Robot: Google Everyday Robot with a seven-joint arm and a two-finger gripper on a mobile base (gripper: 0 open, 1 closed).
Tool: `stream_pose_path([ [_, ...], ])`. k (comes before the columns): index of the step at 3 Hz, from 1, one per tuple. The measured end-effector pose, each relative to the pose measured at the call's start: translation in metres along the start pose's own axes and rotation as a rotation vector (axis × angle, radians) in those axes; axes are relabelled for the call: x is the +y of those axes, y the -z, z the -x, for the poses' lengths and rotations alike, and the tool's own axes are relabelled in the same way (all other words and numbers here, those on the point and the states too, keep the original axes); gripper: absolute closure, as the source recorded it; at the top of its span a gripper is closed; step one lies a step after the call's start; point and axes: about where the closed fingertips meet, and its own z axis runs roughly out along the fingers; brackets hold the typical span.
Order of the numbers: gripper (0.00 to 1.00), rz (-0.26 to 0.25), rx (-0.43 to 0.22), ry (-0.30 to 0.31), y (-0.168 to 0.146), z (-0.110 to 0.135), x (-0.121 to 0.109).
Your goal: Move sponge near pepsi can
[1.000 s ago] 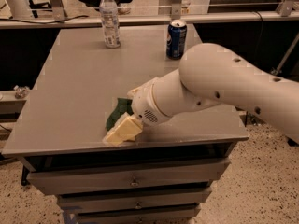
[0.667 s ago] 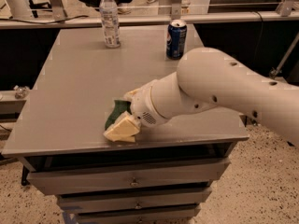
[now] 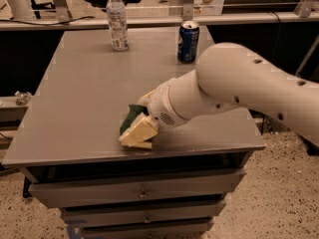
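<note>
The sponge (image 3: 129, 118) lies near the table's front edge, left of centre. Only a dark green patch of it shows, the rest is hidden under my gripper. My gripper (image 3: 137, 135), pale yellow, is down at the table surface, closing around the sponge. The pepsi can (image 3: 188, 42), dark blue with a silver top, stands upright at the far side of the table, right of centre, well away from the sponge and gripper.
A clear plastic water bottle (image 3: 117, 20) stands at the far side, left of the can. My white arm (image 3: 234, 86) reaches in from the right over the grey table (image 3: 79, 98). Drawers sit below the front edge (image 3: 144, 193).
The arm has shifted only slightly. The gripper stays down at the sponge near the front edge, and the sponge has hardly moved.
</note>
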Motion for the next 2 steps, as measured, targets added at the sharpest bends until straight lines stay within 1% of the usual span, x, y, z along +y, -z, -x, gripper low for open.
stream_pose_path([
  [1,1.00,-0.071,0.037,0.033,0.029,-0.002,-0.037],
  [2,1.00,-0.187,0.097,0.071,0.079,-0.010,-0.091],
])
